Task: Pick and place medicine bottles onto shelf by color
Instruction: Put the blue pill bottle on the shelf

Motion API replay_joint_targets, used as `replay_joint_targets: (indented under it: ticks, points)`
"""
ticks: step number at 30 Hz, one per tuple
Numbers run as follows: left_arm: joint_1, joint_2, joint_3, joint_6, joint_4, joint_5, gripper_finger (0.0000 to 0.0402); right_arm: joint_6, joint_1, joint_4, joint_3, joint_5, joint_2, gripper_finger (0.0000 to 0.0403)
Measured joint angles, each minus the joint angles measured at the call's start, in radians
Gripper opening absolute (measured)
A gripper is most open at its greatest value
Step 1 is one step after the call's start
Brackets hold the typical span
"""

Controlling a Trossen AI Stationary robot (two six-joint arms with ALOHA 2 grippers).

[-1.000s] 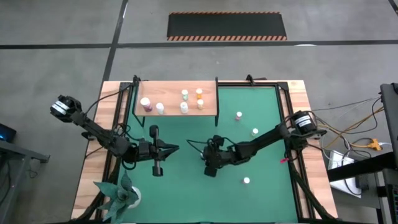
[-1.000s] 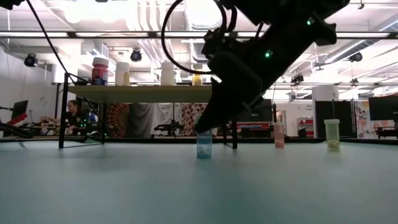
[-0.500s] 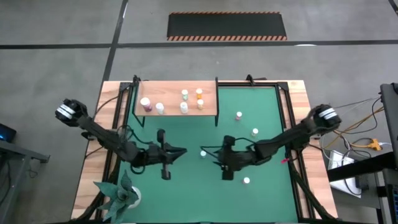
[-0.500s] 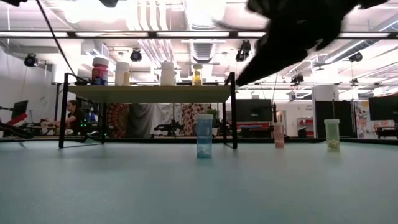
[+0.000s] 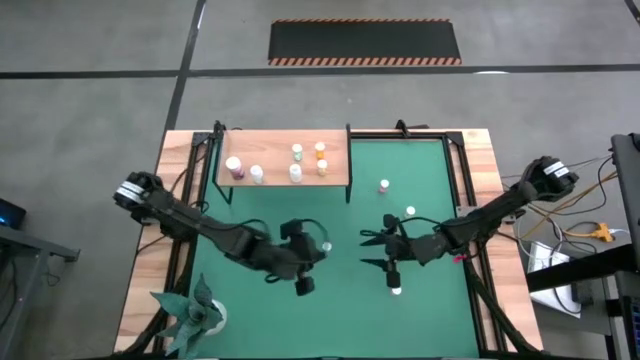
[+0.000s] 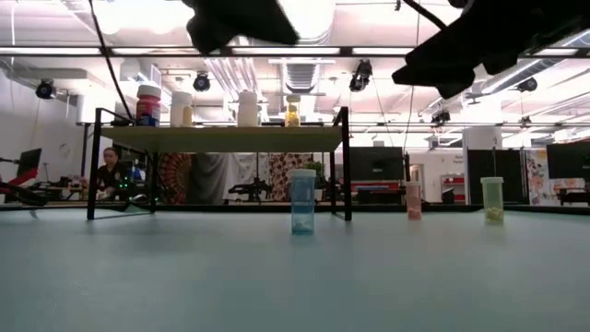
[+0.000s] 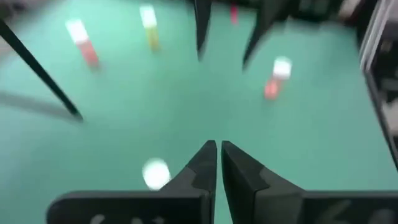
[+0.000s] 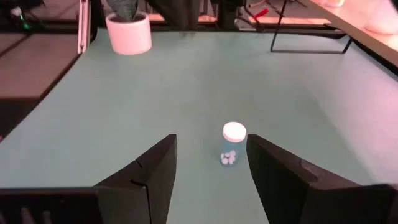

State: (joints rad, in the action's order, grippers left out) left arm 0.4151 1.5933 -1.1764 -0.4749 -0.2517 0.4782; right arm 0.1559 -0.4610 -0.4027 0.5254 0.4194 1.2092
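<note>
i have the right hand [image 8: 208, 180] over the green mat [image 5: 420, 190] on the desk, fingers spread apart and holding nothing, with the blue bottle [image 8: 233, 144] standing upright a little ahead of the gap between them. in the high view that bottle [image 5: 326, 246] sits near the middle of the mat, and the left hand [image 7: 217, 163] is right beside it with its fingers pressed together, empty. three more bottles stand loose on the mat: one at about 2 o'clock from the blue one, near the shelf post [image 5: 384, 185], one further right [image 5: 410, 211], and one at about 4 o'clock [image 5: 397, 290]. the shelf [image 5: 283, 180] lies at 11 o'clock with several bottles already on it. i judge these bottles light and stiff, smooth plastic with loose pills inside, easy to tip with a sideways nudge. i would take the blue one across the body just under the white cap, squeezing gently.
</note>
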Motion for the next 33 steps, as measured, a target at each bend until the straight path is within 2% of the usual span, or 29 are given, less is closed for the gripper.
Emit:
replay_joint_targets:
  ticks: [2,6,14,18,25,33]
  points:
    - [-0.027,0.052,-0.056,-0.037,-0.107,-0.089,0.001,0.0,0.0,-0.045,-0.033,0.0,-0.009,0.0184]
    - [-0.061,0.139,-0.115,0.02,-0.144,-0.189,0.0042,0.026,0.0,-0.083,-0.065,-0.001,-0.009,0.0182]
    - [-0.144,0.226,-0.126,0.071,-0.16,-0.165,0.0158,0.052,-0.005,-0.085,-0.07,-0.005,0.011,0.018]
    - [-0.172,0.267,-0.125,0.069,-0.156,-0.165,0.0195,0.053,-0.009,-0.086,-0.068,-0.004,0.014,0.0181]
    - [-0.183,0.298,-0.124,0.063,-0.155,-0.185,0.0188,0.061,-0.01,-0.083,-0.068,-0.004,0.019,0.0178]
    - [-0.182,0.289,-0.124,0.063,-0.154,-0.186,0.0117,0.061,-0.01,-0.085,-0.068,-0.004,0.019,0.0178]
